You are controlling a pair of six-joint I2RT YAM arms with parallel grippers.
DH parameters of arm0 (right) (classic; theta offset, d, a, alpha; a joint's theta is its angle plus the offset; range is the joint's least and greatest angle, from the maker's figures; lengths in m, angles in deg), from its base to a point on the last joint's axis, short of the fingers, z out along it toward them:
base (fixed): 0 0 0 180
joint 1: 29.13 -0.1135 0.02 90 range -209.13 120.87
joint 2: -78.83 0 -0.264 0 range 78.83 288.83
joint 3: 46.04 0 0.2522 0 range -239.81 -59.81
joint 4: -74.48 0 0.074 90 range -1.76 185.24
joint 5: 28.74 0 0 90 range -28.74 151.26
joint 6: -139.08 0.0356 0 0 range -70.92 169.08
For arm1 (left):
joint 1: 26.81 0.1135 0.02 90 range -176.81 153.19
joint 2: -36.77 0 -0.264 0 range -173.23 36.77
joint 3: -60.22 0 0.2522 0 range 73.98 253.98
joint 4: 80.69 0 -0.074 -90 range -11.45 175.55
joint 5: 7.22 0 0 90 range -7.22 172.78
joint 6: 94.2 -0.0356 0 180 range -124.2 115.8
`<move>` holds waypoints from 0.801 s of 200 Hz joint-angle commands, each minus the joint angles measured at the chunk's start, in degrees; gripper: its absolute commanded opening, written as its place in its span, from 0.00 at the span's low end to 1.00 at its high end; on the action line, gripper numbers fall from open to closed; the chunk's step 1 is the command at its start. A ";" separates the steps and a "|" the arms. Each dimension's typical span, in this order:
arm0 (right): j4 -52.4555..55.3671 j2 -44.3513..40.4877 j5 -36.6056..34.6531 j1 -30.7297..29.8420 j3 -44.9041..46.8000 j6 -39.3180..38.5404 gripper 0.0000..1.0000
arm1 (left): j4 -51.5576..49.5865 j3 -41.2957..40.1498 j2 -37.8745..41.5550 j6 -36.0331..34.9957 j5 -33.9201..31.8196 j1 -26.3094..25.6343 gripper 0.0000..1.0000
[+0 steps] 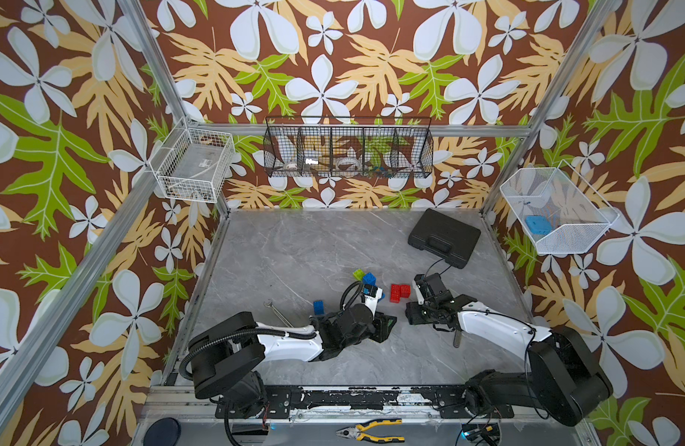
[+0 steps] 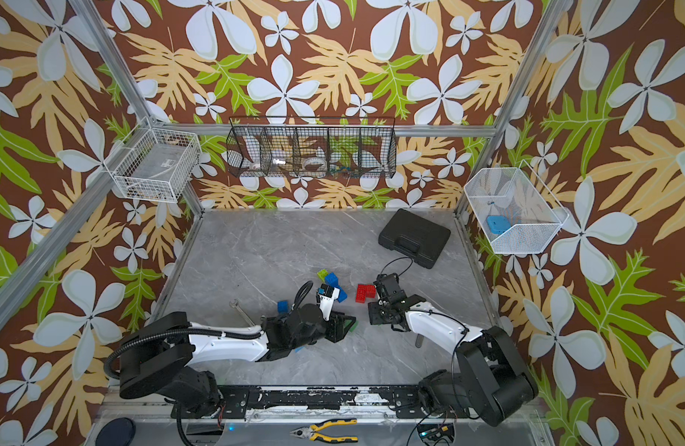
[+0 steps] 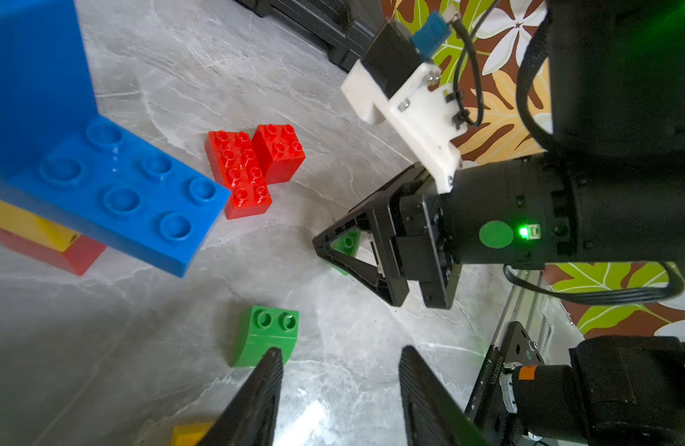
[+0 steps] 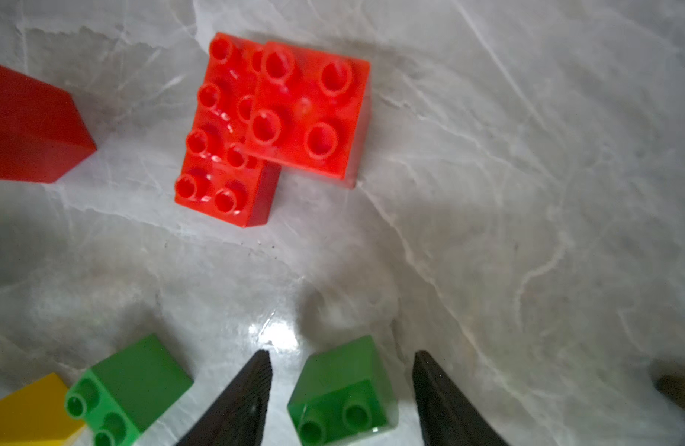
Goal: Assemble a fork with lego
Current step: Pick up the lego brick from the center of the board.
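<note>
A wrench lies far to the left on the grey table. A small blue brick sits near it. Next is the left gripper. Its claw is apart and holds nothing. One finger tip hangs above a green brick with two bumps on top. Close by the left wrist is a long blue brick with yellow and red ones under it.

In the middle, two red bricks touch, bumps up. The long red brick runs front to back. The square red brick is at its right.

Then comes the right gripper, near the left one. Its claw is apart, with one finger on each side of a second green brick and a thin gap on both sides. A black case lies far back on the right.
</note>
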 commanded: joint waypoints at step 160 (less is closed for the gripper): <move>-0.93 1.92 -8.34 -5.53 0.02 4.33 0.42 | -0.14 0.87 0.09 -0.91 -3.41 -0.04 0.51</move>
